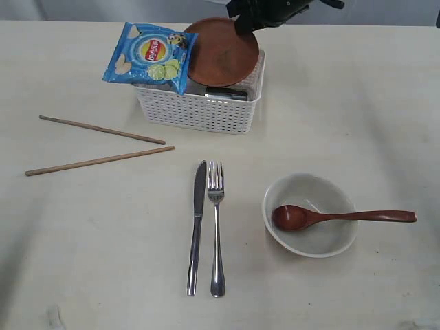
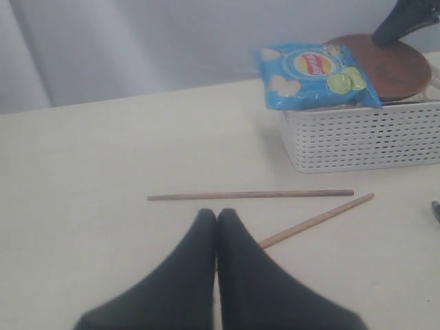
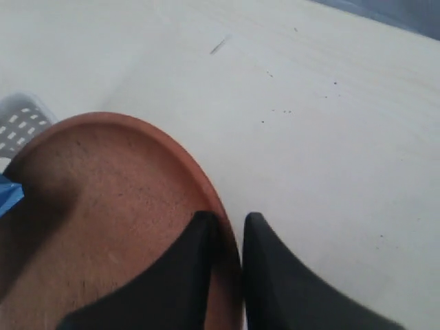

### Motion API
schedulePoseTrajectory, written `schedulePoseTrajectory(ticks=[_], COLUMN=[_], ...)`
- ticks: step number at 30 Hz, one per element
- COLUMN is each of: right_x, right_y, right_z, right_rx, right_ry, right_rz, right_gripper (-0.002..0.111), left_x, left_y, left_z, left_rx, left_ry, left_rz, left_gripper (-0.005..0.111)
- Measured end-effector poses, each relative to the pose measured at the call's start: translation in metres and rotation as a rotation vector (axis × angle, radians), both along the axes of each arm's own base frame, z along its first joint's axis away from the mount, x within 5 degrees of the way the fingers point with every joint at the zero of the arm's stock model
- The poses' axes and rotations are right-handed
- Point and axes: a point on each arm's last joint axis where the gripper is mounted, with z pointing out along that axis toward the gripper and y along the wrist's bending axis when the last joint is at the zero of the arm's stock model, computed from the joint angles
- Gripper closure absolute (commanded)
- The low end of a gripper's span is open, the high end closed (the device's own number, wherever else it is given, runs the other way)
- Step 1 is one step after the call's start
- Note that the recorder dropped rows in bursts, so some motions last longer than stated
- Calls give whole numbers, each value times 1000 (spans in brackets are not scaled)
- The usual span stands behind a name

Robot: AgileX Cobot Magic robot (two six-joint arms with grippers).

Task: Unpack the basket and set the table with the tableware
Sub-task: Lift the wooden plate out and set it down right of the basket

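The white basket point(image 1: 199, 106) stands at the back of the table point(image 1: 82, 227). A red-brown plate point(image 1: 220, 53) leans tilted on its far right rim, and my right gripper point(image 1: 242, 27) is shut on that plate's edge point(image 3: 206, 192), one finger on each face. The two chopsticks point(image 1: 103, 129) point(image 1: 100, 161) lie left of the basket. Knife point(image 1: 196, 227) and fork point(image 1: 216, 227) lie side by side in front. The spoon point(image 1: 323, 216) rests in the bowl point(image 1: 311, 214). My left gripper point(image 2: 217, 214) hovers shut and empty well away from the chopsticks point(image 2: 251, 195).
A blue chips bag point(image 1: 150, 55) lies across the basket's left rim, touching the plate. A dark flat object point(image 1: 223, 93) shows inside the basket under the plate. The table's back edge and a grey wall run behind the basket.
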Motion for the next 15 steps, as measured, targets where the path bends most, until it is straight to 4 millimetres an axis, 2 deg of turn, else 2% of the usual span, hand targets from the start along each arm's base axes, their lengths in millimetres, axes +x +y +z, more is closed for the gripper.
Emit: schedulePoseTrajectory(ticks=[8, 15], right_x=[-1, -6], right_y=[0, -5], right_z=[4, 34], right_rx=[1, -64], right_ry=[-13, -95], right_rz=[13, 43], right_gripper=[109, 109], left_x=[0, 0], left_y=[0, 0], left_z=[0, 0], left_rx=[0, 0], left_ry=[0, 0], left_rz=[0, 0], left_gripper=[107, 107])
